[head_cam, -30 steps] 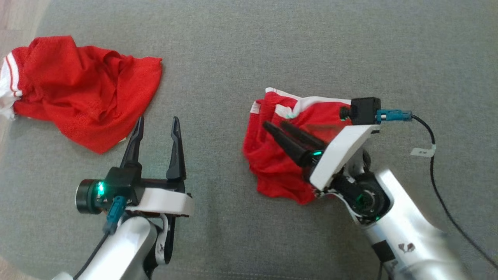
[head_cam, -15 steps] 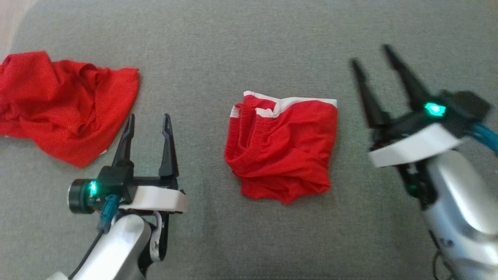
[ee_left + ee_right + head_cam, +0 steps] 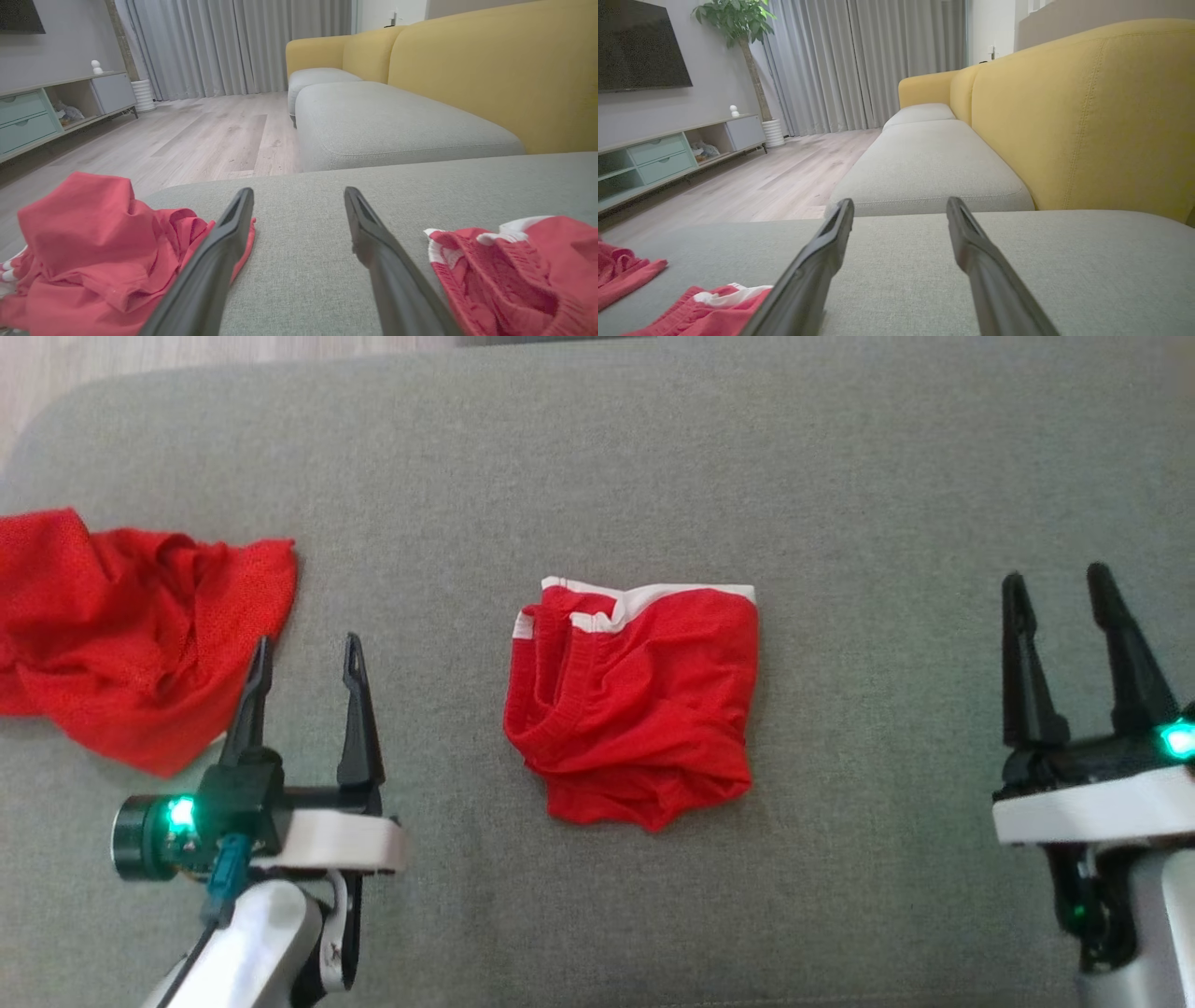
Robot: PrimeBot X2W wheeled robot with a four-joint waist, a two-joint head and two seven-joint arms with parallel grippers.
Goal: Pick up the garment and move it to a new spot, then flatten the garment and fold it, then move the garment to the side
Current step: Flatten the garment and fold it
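A: Red knit with a white band. We log the folded garment (image 3: 635, 700) at the centre of the head view. It lies on the grey cushion (image 3: 597, 467) in a rough square, with the white band edge toward twelve o'clock.

B: Tool state?

A: We see the left gripper (image 3: 307, 638) at seven o'clock, fingers spread wide with nothing between them and tips toward twelve. The right gripper (image 3: 1055, 574) is at four o'clock, also spread and empty. Both are apart from the folded garment.

B: We add a crumpled red cloth (image 3: 131, 635) at nine o'clock. The left gripper's outer finger crosses its corner in the head view, but we cannot tell whether they touch.

A: The left wrist view agrees. The crumpled red cloth is at eight o'clock, the folded garment at four, and bare cushion lies between the fingers.

B: In the right wrist view we note the folded garment at seven o'clock, a yellow sofa back (image 3: 1087, 116) at two and wooden floor (image 3: 784, 177) at ten.
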